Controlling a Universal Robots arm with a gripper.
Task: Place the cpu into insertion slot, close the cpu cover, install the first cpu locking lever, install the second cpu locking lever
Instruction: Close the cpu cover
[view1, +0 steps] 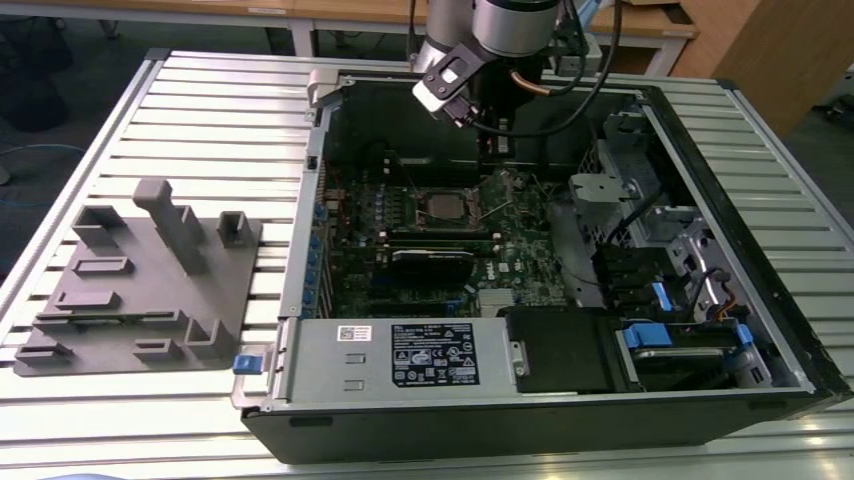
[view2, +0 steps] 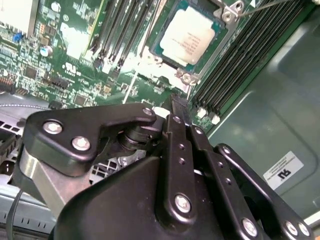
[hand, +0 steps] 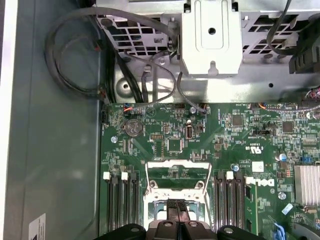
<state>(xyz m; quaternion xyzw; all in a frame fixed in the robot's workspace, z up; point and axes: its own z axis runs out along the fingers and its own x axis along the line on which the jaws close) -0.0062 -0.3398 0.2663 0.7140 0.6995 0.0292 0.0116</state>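
Nearest the exterior camera, in front of the insertion slot (view1: 447, 207), a silver power supply (view1: 334, 355) with a white label lies along the near wall of the open computer case (view1: 534, 435). To the exterior view's left of the slot, outside the case, a grey plastic fixture (view1: 140, 285) with upright pegs sits on the slatted table (view1: 200, 110).

The slot sits in the middle of the green motherboard (hand: 225, 145), with long black memory slots (hand: 122, 200) on two sides of it. The cpu (view2: 191, 37) lies flat inside the slot with its silver top facing up, as the second wrist view shows. In the first wrist view the cpu cover (hand: 176, 172) is swung open off the slot, and green board shows through its cut-out middle.

The gripper (view2: 178, 107) hangs over the board close to the slot and clear of the chip. Its black fingers (hand: 172, 212) are pressed together with nothing between them.

Beyond the slot, at the far side of the case, the robot arm (view1: 514, 25) reaches down.
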